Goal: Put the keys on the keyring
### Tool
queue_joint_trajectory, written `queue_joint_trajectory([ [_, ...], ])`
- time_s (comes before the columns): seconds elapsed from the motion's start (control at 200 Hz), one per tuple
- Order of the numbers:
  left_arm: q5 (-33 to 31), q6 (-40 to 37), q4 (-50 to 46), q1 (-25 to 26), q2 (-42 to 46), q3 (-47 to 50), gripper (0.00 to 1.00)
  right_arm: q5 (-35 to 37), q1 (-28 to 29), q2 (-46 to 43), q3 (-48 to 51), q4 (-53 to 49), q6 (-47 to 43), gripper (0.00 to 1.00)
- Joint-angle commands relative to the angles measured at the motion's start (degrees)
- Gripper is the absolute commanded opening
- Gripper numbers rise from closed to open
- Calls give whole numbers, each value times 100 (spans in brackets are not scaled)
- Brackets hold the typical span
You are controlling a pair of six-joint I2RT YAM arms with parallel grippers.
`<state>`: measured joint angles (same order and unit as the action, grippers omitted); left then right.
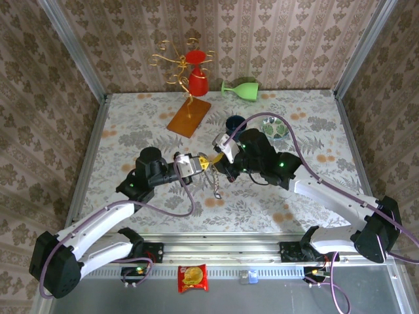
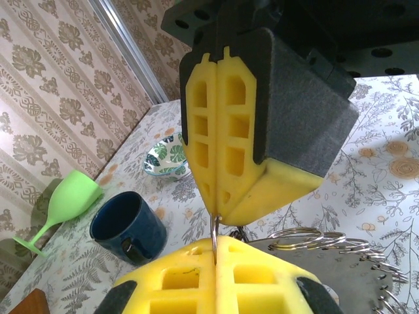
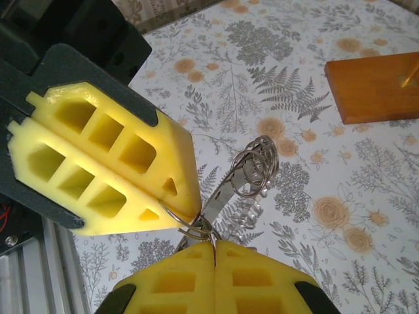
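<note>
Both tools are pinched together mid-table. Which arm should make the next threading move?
Left, probably. The left tool is shut on a thin wire loop, the smaller piece to steer; the right tool clamps the grey keyring and can hold it steady.

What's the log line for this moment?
left gripper: shut on keyring | right gripper: shut on keyring | keyring: held up between both grippers, chain hanging | keys: cannot tell apart

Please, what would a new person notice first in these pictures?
The left tool and right tool meet tip to tip over the middle of the table, both shut, pinching the grey keyring between them. At the back, a red wine glass hangs on a gold stand, beside a toppled green glass.
</note>
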<state>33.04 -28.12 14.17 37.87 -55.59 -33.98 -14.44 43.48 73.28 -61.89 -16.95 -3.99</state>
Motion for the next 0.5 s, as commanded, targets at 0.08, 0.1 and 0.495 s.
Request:
queue_joint_trajectory([
  [0.08,317,141,715,98,127,203,0,-412,-249,-66,62,262,44,33],
  [0.1,324,176,777,98,112,224,0,-474,-294,-115,141,329,0,37],
  [0.495,1513,1197,2071,-236,-273,539,0,-2112,-721,-677,1153,1720,-1786,36],
])
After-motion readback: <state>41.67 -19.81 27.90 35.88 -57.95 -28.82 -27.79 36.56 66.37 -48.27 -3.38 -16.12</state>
